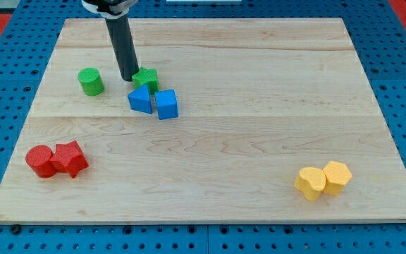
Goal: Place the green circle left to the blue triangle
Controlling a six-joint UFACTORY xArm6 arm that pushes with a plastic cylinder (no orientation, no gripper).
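Blocks sit on a pale wooden board (pixel 210 169), and I name them from the left side of the picture to the right.

Low on the left, a red round block (pixel 40 160) touches a red bumpy block (pixel 70 158).

Higher up, in the upper left, stands the small green round block (pixel 90 81), the green circle I have to move. It stands alone, apart from the others.

Next comes my tip (pixel 130 79), the bottom of the dark rod. It rests on the board between the green circle and a second green block (pixel 146 78) with flat sides, and it seems to touch that second one. I have no pincer, so nothing opens or shuts and nothing is held.

Just below sits the blue triangle block (pixel 140 99). A blue block with flat sides (pixel 166 104) touches it on the right.

Far off in the lower right, two yellow blocks touch, one heart-like (pixel 309 183) and one with six sides (pixel 337 176).

I think the green circle is light and hard and slides easily on the smooth wood. Because it is round, it may roll away sideways if I push off-centre. So I should push low on its upper side, right in the middle, and slide it down until it sits left of the blue triangle. It is already a bit to the left, just too high.
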